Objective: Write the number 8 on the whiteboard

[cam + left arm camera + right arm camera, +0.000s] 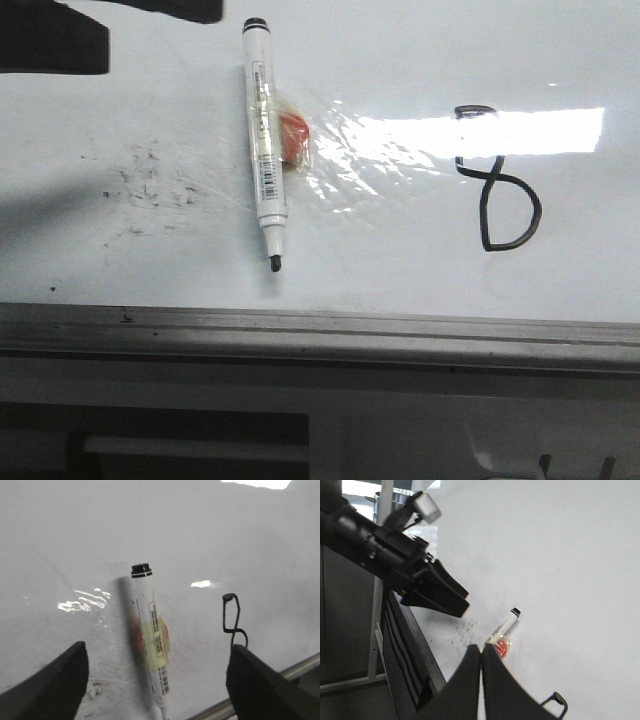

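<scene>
Left gripper (155, 680) jaws stand wide, empty, above the marker (265, 140); right gripper (481, 652) jaws are pressed together, holding nothing. On the whiteboard (400, 60), the number 8 (498, 180) stands upright right of the marker, whose tip points toward the rail (320, 330).

Matte black wedge-shaped gripper (481, 650) fingers, black arm housing

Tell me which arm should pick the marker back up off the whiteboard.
Left, probably. The left gripper is open with the marker lying between its fingers on the whiteboard. The right gripper is shut and sits farther away.
</scene>
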Controlling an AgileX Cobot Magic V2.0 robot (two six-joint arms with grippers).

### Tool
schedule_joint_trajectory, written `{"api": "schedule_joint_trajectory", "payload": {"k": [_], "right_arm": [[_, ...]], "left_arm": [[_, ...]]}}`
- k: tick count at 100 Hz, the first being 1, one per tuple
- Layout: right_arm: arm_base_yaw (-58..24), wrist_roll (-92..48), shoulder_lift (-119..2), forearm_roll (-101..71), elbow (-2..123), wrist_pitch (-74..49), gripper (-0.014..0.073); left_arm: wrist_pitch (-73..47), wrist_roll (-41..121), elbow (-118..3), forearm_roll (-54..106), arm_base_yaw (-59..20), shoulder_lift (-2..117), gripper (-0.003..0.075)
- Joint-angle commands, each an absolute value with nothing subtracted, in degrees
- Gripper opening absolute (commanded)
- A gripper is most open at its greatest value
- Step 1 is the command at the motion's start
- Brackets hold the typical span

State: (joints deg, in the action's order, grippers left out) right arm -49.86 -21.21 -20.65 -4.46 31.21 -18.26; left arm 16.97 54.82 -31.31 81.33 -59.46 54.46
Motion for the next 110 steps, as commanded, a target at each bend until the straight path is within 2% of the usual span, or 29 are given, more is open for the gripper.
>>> {"api": "schedule_joint_trajectory", "payload": {"k": [1, 26, 58, 110], "right_arm": [[-48.6, -21.5, -17.4, -4.0, 29.6, -15.3, -0.0052], [-48.5, -21.5, -9.0, -4.0, 23.6, -15.4, -0.0052], [-48.5, -21.5, -8.0, -4.0, 23.3, -15.7, -0.0052], [-48.5, -21.5, -8.0, -4.0, 23.3, -15.7, -0.0052]], "left_arm": [[16.6, 55.0, -30.3, 80.3, -60.9, 49.8, 0.0400], [13.5, 55.0, -24.5, 80.2, -61.8, 41.2, -0.0020], [7.7, 55.2, -24.1, 80.0, -61.8, 40.1, -0.0020], [7.7, 55.2, -24.1, 80.0, -61.8, 40.1, -0.0020]]}}
